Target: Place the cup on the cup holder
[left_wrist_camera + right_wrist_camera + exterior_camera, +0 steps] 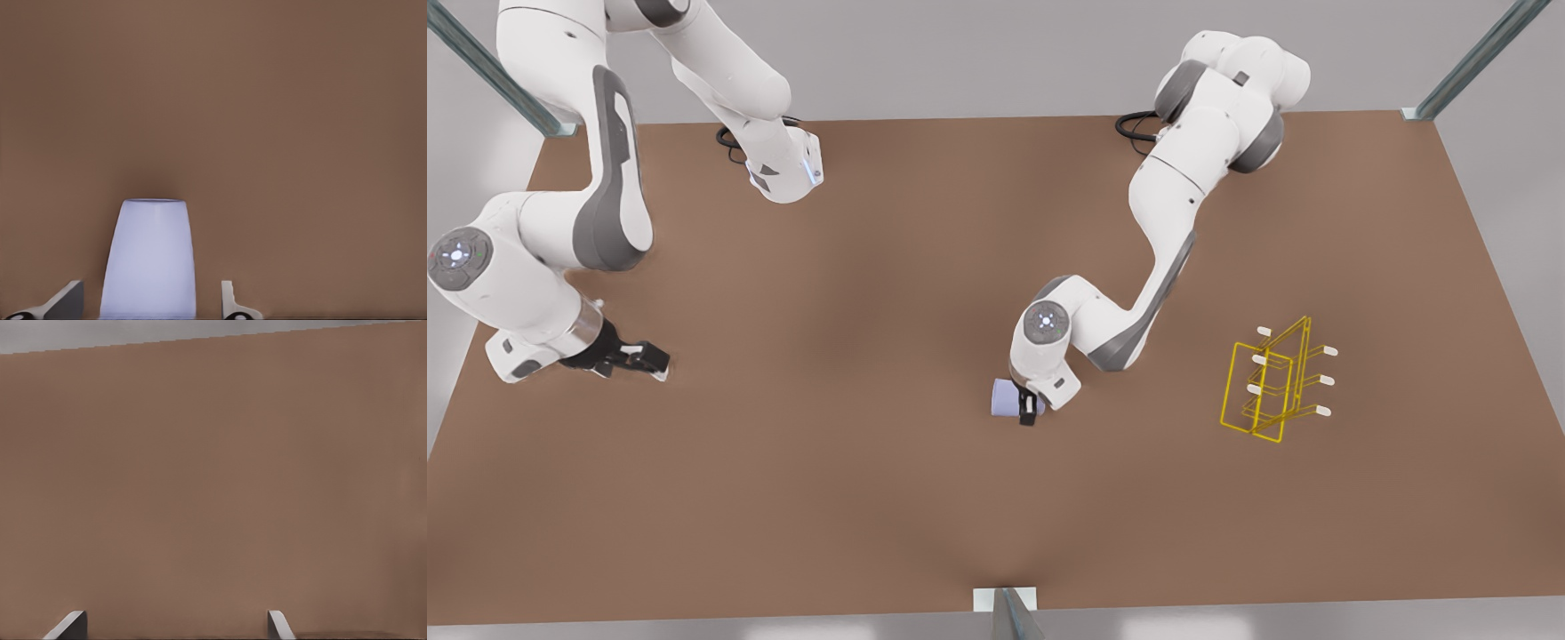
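Note:
The lavender-blue cup (1007,397) rests on the brown table (854,498) near the middle; it appears to lie on its side. My left gripper (1030,409) is open around it, and in the left wrist view the cup (150,260) stands between the two fingertips (230,303) with a small gap on each side. To the front view's right stands the yellow wire cup holder (1272,384), upright with white-tipped pegs, well apart from the cup. My right gripper (645,360) waits open near the front view's left edge, its fingertips (277,623) spread wide over bare table.
Both arm bases (783,169) sit along the table's far edge. Metal frame posts (1476,62) stand at the far corners and another post (1009,613) at the middle of the near edge.

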Motion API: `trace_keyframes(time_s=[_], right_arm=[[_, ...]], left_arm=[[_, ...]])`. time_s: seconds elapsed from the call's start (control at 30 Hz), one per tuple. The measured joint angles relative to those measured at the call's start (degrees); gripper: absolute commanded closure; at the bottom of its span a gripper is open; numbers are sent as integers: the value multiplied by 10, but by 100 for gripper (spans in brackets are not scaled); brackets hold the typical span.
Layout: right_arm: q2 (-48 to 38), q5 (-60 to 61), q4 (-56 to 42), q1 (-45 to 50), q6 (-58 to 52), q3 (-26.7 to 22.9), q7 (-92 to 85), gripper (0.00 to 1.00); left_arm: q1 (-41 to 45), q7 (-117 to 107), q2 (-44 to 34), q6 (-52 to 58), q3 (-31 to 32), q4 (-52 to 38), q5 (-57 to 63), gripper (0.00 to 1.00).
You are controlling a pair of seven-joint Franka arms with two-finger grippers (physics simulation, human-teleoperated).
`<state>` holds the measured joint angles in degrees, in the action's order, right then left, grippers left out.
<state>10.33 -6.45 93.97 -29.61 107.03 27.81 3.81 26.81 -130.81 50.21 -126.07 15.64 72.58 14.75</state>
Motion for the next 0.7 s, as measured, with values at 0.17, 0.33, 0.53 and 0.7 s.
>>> trace_keyframes(time_s=[0.17, 0.33, 0.53, 0.7], right_arm=[[-35, 16, -47, 177, -120, -206, -29, 0], [-31, 37, -59, 184, -171, -197, -52, 0], [-15, 26, -59, 208, -194, -174, -71, 0], [-1, 26, -57, 194, -182, -175, -84, 0]], left_arm=[[10, -5, 7, -17, 0, 2, 9, 0], [17, -10, 18, -27, 0, 3, 19, 0], [19, -13, 29, -32, 0, 1, 31, 0], [20, -17, 34, -41, 0, 2, 38, 0]])
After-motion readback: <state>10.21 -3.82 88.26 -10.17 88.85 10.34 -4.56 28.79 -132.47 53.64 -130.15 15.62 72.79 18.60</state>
